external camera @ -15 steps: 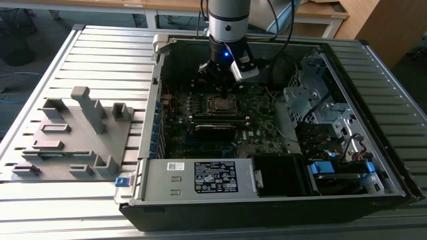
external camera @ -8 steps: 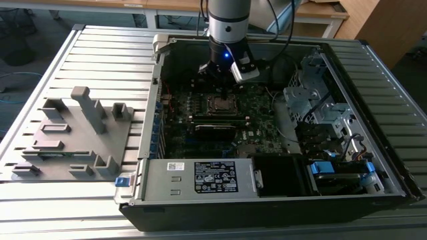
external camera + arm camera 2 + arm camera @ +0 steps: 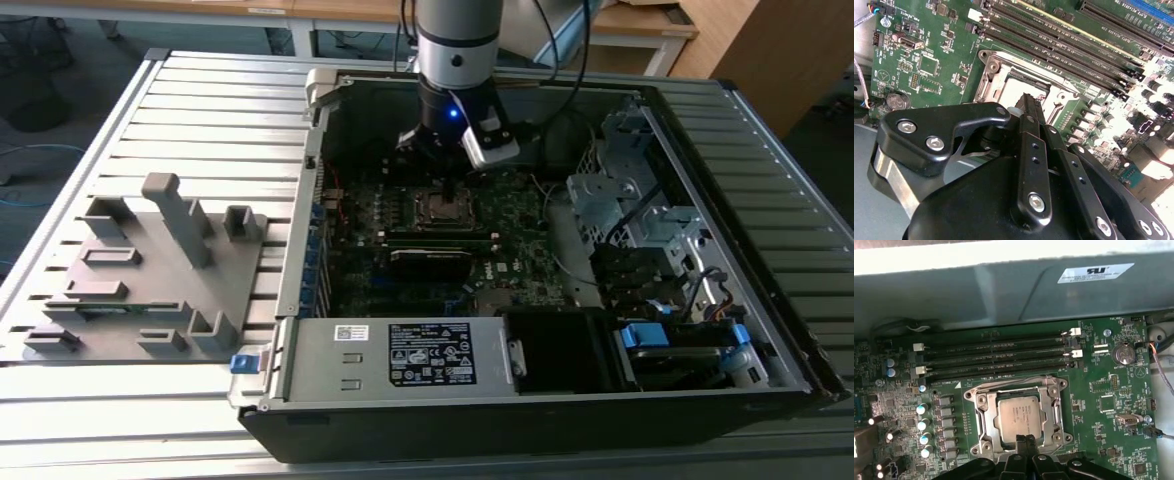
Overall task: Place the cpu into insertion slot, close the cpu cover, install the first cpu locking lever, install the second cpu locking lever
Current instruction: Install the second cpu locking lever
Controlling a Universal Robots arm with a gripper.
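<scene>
Fingers (image 3: 1025,441) at cpu (image 3: 1020,416) edge

cpu (image 3: 1020,415) in socket under closed cpu cover (image 3: 1019,391), memory slots (image 3: 999,355) beside it, tool (image 3: 1025,441) above the cover's edge

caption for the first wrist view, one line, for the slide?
Black pincer poised at the edge of the motherboard socket, the grey square cpu seated inside the silvery metal cpu cover frame.
</scene>
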